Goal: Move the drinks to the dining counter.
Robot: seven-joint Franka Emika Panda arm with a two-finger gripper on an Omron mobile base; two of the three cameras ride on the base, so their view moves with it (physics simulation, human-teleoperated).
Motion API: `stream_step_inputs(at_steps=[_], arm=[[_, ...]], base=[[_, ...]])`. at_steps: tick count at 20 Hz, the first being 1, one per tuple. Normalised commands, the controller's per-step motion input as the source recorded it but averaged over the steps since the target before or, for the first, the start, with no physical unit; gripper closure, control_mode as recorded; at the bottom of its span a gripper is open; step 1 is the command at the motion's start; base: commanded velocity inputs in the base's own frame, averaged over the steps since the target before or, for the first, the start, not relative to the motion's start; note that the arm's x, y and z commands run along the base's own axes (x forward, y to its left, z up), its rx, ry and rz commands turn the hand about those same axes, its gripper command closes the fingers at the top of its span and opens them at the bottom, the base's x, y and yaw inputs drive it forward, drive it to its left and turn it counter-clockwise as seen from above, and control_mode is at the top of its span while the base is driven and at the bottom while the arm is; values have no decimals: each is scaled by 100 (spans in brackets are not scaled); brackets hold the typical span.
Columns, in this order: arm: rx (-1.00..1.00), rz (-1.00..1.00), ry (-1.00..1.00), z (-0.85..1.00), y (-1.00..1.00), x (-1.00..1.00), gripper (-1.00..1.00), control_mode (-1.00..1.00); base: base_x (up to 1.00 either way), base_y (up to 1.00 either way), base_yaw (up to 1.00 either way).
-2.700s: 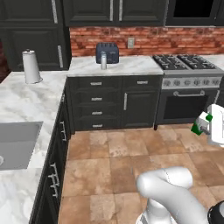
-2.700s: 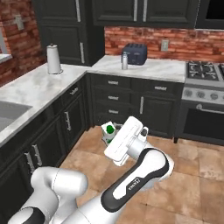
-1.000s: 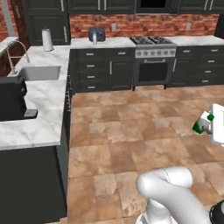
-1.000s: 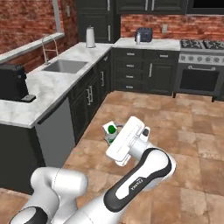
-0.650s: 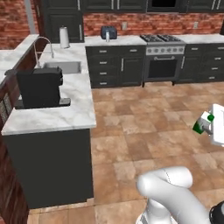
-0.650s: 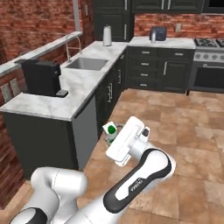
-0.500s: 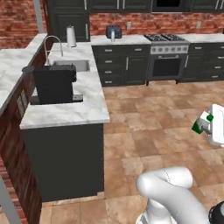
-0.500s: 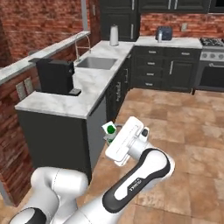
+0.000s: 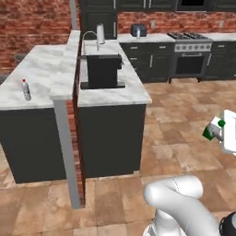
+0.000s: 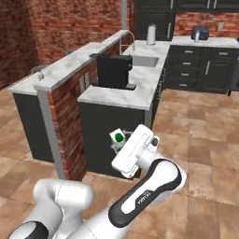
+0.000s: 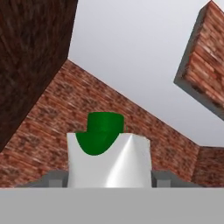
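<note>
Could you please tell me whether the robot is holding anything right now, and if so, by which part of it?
Yes: the pincer grips the green-and-white carton by its two opposite side walls, low on the body, leaving its green cap free.

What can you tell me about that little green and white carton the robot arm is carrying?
The carton is a small white box with a round green cap and a green patch below it on its front. It looks like smooth coated card. The gripper is shut on it, a finger pressing each side, and carries it in the air above the tiled floor, touching nothing else. In the right base view it sits tilted at the end of the arm, in front of the dark cabinet under the marble worktop.
</note>
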Motion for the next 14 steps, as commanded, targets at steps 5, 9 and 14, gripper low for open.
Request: stream_step_inputs(at_steps=[5,9,14], arm=[[0,0,0,0,0,0,100,100],[0,0,0,0,0,0,100,100],[0,0,0,0,0,0,100,100]], base=[[-100,100,2],[-78,100,0],[-21,100,-1]])
